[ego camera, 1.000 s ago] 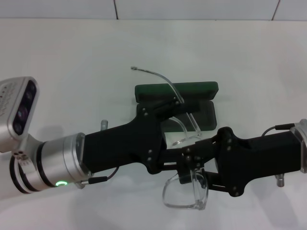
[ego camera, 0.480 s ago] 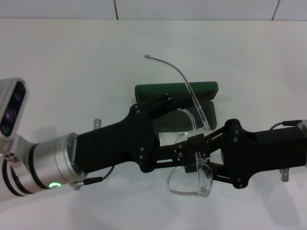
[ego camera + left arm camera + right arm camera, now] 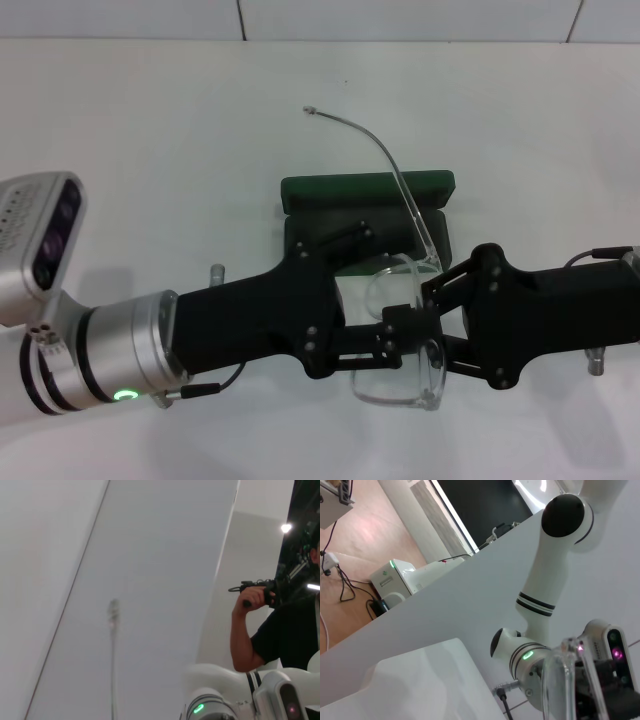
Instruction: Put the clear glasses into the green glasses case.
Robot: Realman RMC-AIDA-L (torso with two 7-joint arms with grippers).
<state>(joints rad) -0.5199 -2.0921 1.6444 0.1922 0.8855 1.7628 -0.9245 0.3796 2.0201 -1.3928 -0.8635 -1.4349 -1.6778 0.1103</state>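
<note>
The clear glasses (image 3: pixel 405 378) hang above the table, just in front of the green glasses case (image 3: pixel 366 189). The case lies open with its lid raised at the back. One temple arm (image 3: pixel 385 155) rises over the case and points back and left. My right gripper (image 3: pixel 436 322) comes in from the right and is shut on the glasses at the lens end. My left gripper (image 3: pixel 380 284) reaches in from the left and is open; one finger lies over the case and the other touches the lens. In the right wrist view the clear lens (image 3: pixel 565 680) shows close up.
The white table (image 3: pixel 150 150) runs back to a tiled wall. The right wrist view shows my left arm (image 3: pixel 547 580) and a white box (image 3: pixel 395 577) on the floor. A person (image 3: pixel 280 630) stands in the left wrist view.
The glasses have shifted right and swung, so the raised temple arm now stands higher and farther right over the case. The right gripper barely moved. The left gripper stays beside the lens.
</note>
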